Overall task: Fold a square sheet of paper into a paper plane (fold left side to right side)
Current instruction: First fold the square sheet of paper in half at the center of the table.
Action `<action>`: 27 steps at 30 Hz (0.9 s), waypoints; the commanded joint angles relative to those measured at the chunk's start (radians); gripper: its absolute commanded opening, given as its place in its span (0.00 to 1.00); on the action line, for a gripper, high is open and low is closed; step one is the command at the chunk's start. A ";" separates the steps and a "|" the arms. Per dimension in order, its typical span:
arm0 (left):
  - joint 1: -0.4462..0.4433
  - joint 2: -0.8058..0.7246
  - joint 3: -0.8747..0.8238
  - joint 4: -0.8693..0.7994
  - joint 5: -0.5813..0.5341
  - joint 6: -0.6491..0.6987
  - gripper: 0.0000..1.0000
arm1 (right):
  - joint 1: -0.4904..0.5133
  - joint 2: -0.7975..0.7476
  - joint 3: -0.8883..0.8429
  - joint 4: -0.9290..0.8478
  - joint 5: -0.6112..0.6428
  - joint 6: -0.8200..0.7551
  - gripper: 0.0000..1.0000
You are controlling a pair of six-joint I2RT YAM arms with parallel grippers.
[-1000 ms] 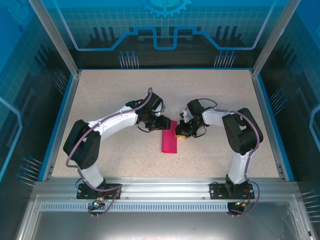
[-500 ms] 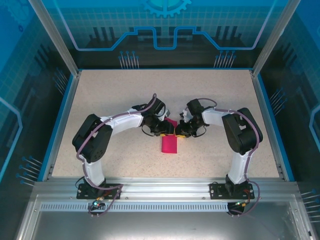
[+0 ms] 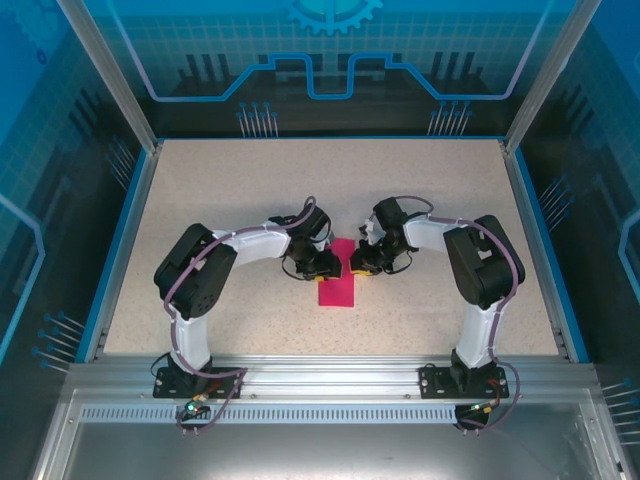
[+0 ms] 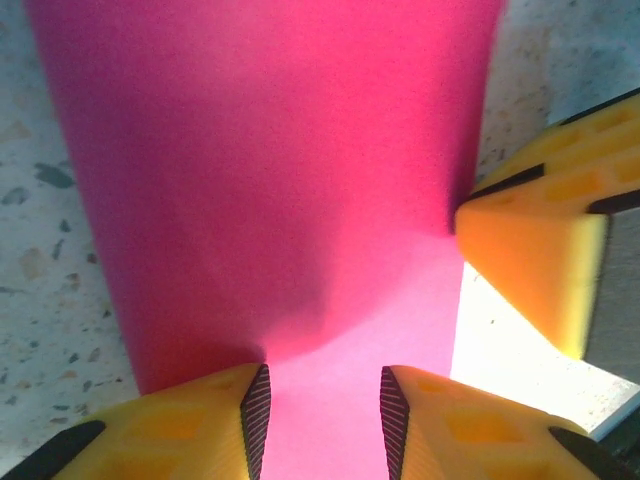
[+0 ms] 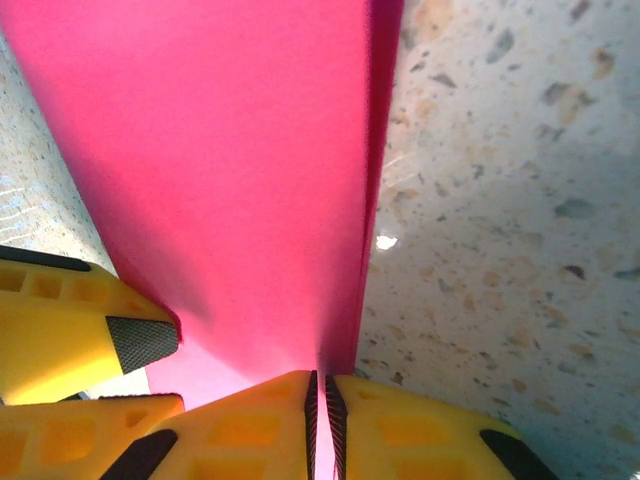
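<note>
The pink sheet of paper, folded into a narrow strip, lies flat near the middle of the speckled table, between the two arms. The right gripper is slightly open at the right edge of the sheet. The left gripper stands over the sheet with its jaws apart, and the paper is visible in the gap.

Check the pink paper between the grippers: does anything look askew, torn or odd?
Nothing torn or spilled. The pink paper, folded into a narrow strip, lies flat: its right edge is at the slightly open right gripper, and it shows between the open fingers of the left gripper.
</note>
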 commanded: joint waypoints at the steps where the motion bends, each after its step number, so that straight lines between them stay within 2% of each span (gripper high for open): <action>1: 0.007 0.026 -0.028 -0.026 -0.025 0.028 0.39 | 0.015 0.066 -0.029 -0.050 0.127 -0.017 0.16; 6: 0.007 0.034 -0.036 -0.025 -0.030 0.029 0.39 | 0.014 0.012 -0.034 0.002 0.056 -0.033 0.16; 13: 0.007 0.035 -0.037 -0.035 -0.036 0.031 0.38 | 0.006 -0.121 0.031 -0.034 0.010 -0.084 0.16; 17: 0.006 0.034 -0.037 -0.032 -0.036 0.028 0.38 | 0.019 -0.072 0.081 -0.003 -0.038 -0.059 0.15; 27: 0.004 0.035 -0.035 -0.019 -0.034 0.025 0.38 | 0.057 0.091 0.187 0.014 -0.005 -0.005 0.14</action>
